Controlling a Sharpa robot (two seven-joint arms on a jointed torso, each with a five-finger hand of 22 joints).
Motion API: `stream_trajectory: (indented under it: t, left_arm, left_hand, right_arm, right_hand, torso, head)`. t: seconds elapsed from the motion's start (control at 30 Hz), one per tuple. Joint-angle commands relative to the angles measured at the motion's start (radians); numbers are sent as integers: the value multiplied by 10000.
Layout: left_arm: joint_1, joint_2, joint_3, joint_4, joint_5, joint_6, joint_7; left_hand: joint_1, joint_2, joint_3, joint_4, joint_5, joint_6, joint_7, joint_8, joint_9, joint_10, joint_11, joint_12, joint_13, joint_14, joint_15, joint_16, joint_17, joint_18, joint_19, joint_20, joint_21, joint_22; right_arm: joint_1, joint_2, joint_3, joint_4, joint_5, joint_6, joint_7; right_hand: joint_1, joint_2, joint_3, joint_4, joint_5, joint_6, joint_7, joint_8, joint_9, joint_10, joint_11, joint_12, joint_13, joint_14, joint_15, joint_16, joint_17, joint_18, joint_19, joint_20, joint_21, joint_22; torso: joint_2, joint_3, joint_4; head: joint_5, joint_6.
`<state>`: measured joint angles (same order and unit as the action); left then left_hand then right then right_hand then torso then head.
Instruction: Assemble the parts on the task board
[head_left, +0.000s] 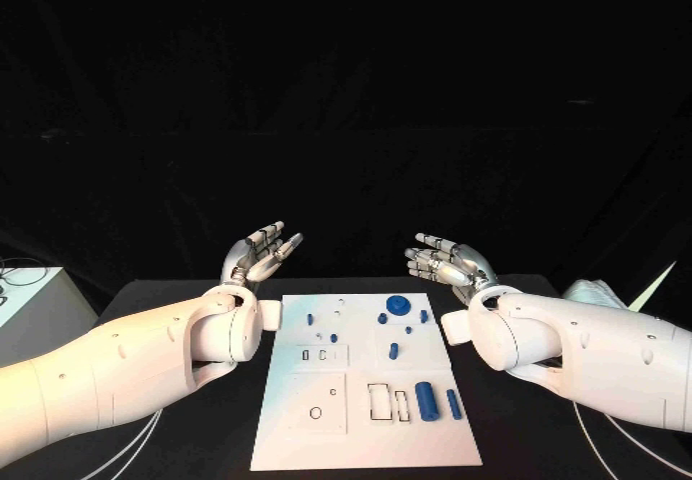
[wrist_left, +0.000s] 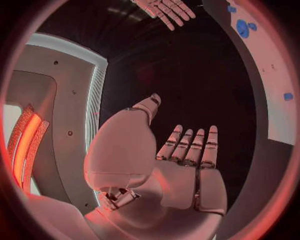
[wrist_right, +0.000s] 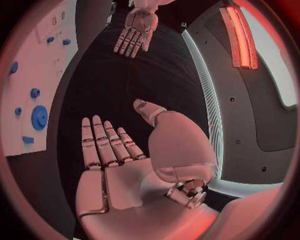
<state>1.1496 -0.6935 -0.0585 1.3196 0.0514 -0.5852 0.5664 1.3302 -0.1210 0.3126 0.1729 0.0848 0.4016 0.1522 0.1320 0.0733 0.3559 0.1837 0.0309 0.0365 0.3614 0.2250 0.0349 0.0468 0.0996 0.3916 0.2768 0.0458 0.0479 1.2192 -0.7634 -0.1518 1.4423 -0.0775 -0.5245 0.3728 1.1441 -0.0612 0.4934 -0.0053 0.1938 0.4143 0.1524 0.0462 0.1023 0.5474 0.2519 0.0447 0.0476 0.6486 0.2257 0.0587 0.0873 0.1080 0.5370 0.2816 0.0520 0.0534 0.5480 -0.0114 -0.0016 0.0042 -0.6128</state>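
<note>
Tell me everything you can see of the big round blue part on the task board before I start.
The round blue part is a flat disc, the widest blue piece on the white task board. It lies flat near the board's far edge, toward the robot's right side. It looks like matte plastic; the right wrist view shows small marks on its face, too small to tell what they are. Smaller blue pieces lie close by, apart from it. Neither hand touches it: the left hand and right hand hover open beyond the board.
</note>
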Motion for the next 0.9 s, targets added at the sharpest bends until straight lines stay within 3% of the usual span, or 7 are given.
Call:
stream_trajectory:
  t: [0.03,0.17,0.2,0.23,0.33,0.47,0.9]
  left_arm:
    - [21,29,2,-14,178,728,466]
    - [21,29,2,-14,178,728,466]
    - [52,-553,73,520,116,1142,428]
    - [58,-622,89,585,60,1203,413]
    - [84,-856,130,815,-186,1304,373]
    - [129,-1182,197,1172,-526,1448,306]
    - [303,-2136,359,2611,-1064,2072,-38]
  left_hand:
    - [547,40,136,138,60,430,845,111,76,602,188,123,64,1045,84,254,152,277,703,129,254,123]
    - [637,100,220,137,40,1074,1013,296,197,1594,451,233,135,2648,-17,628,387,351,1834,130,655,306]
    - [679,109,292,90,33,1606,1030,479,300,2593,536,387,209,3956,-124,977,597,460,3023,137,1069,503]
    - [710,92,369,29,25,2097,1017,636,392,3628,546,538,268,4428,-197,1138,683,555,3348,125,1274,567]
    - [820,1,663,-193,8,3692,948,1145,675,5412,224,866,325,5668,-592,1688,1060,836,4315,23,1924,799]
    - [947,-194,1077,-478,2,4067,727,1247,721,6363,-91,1019,360,6830,-1002,2385,1662,843,5172,-371,2709,1154]
    - [543,-598,2013,-1296,-22,4539,544,1191,953,7132,-330,352,319,7056,-1460,5864,4434,739,4660,-967,6138,3445]
  right_arm:
    - [126,29,-90,-114,-703,1506,-653]
    - [195,37,-151,-166,-761,1658,-727]
    - [390,15,-136,-670,-4055,1176,-435]
    - [421,7,-133,-689,-4493,1115,-499]
    - [523,-15,-118,-729,-5820,945,-757]
    - [691,-49,-99,-752,-7392,828,-1212]
    - [1236,-130,-62,-598,-11345,1185,-2965]
  right_hand:
    - [1171,-45,312,-530,-209,1491,1383,342,257,2018,-95,239,131,2207,-207,475,261,478,1890,59,408,189]
    - [1488,-155,437,-712,-334,3333,1158,794,587,3742,-379,475,188,3074,-522,776,351,751,2940,10,776,278]
    - [1532,-226,495,-744,-371,3803,1096,899,658,3999,-450,472,171,3333,-608,864,375,769,3172,-52,872,294]
    - [1567,-273,535,-771,-379,4140,1044,978,713,4162,-505,479,168,3516,-673,933,397,774,3349,-110,954,315]
    - [1674,-483,738,-844,-384,4792,825,1190,776,4960,-748,434,162,4284,-971,1180,497,765,4106,-438,1320,408]
    - [1679,-623,718,-824,-431,5126,679,1295,805,5492,-922,319,168,4890,-1192,1371,655,753,4593,-680,1621,511]
    - [1842,-888,-72,-854,-494,5847,235,1411,928,6662,-1479,231,230,7687,-2047,2897,2082,752,6482,-1723,3856,1762]
  torso:
    - [0,0,0]
    - [0,0,0]
    - [260,-9,1]
    - [292,-8,2]
    - [403,-5,33]
    - [590,-20,68]
    - [1165,-124,311]
  head:
    - [0,0]
    - [0,0]
    - [-41,-128]
    - [-44,-120]
    - [-105,-113]
    - [-115,17]
    - [-429,28]
